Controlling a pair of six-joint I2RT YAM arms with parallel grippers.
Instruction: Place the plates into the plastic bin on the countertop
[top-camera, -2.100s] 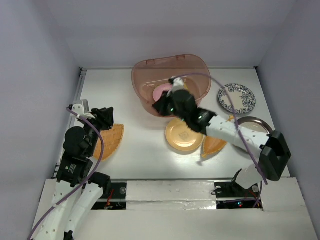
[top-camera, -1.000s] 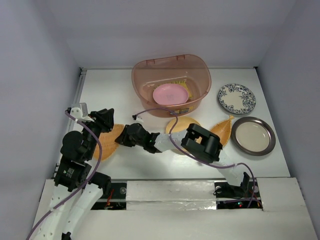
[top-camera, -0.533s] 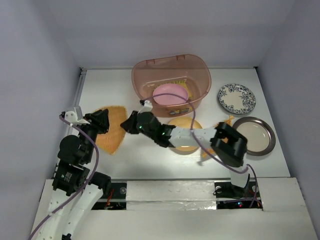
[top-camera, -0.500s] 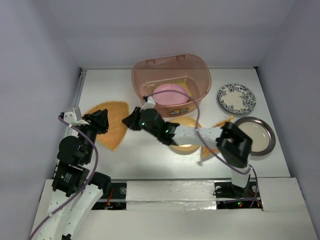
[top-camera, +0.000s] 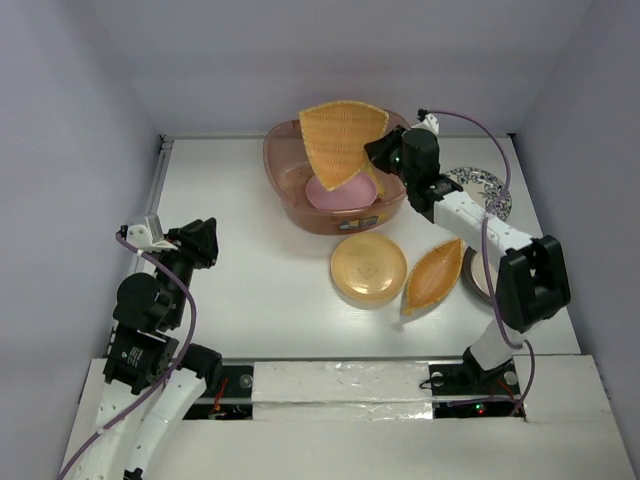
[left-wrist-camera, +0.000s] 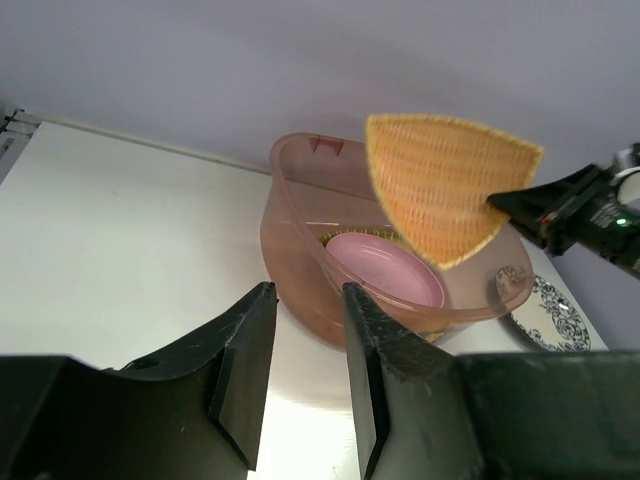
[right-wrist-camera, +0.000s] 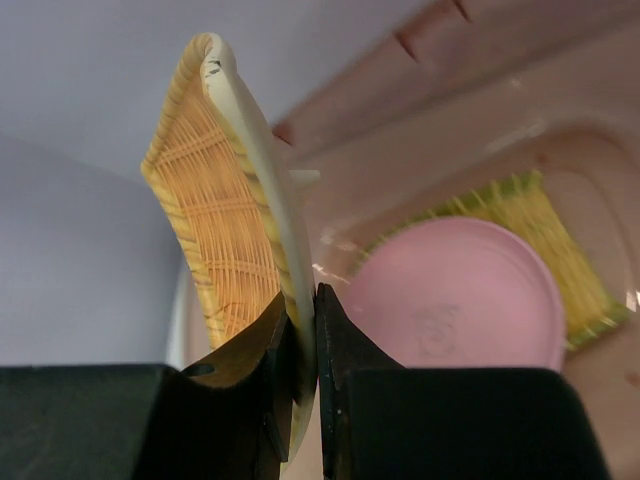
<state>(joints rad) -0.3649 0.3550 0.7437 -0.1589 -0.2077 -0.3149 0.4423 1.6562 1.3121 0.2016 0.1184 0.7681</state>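
My right gripper (top-camera: 383, 152) is shut on the edge of an orange-tan leaf-shaped plate (top-camera: 338, 140) and holds it upright above the pinkish plastic bin (top-camera: 283, 193). The right wrist view shows the plate (right-wrist-camera: 215, 220) pinched between the fingers, over the bin (right-wrist-camera: 450, 90). A pink plate (top-camera: 340, 194) lies in the bin. The yellow-orange plate (top-camera: 368, 268) and the second leaf plate (top-camera: 433, 275) lie on the countertop (top-camera: 270, 280). The floral plate (top-camera: 492, 198) is partly behind the right arm. The metal-rimmed plate (top-camera: 474, 272) is mostly hidden. My left gripper (top-camera: 200, 240) is open and empty at the left.
A yellow-green woven mat (right-wrist-camera: 525, 215) lies under the pink plate (right-wrist-camera: 450, 290) in the bin. The left wrist view shows the bin (left-wrist-camera: 300, 215) and held leaf plate (left-wrist-camera: 445, 185) ahead. Pale walls bound the countertop.
My right gripper took the leaf plate from beside the left gripper, lifted it and swung it right, over the bin. The left arm has stayed nearly still.
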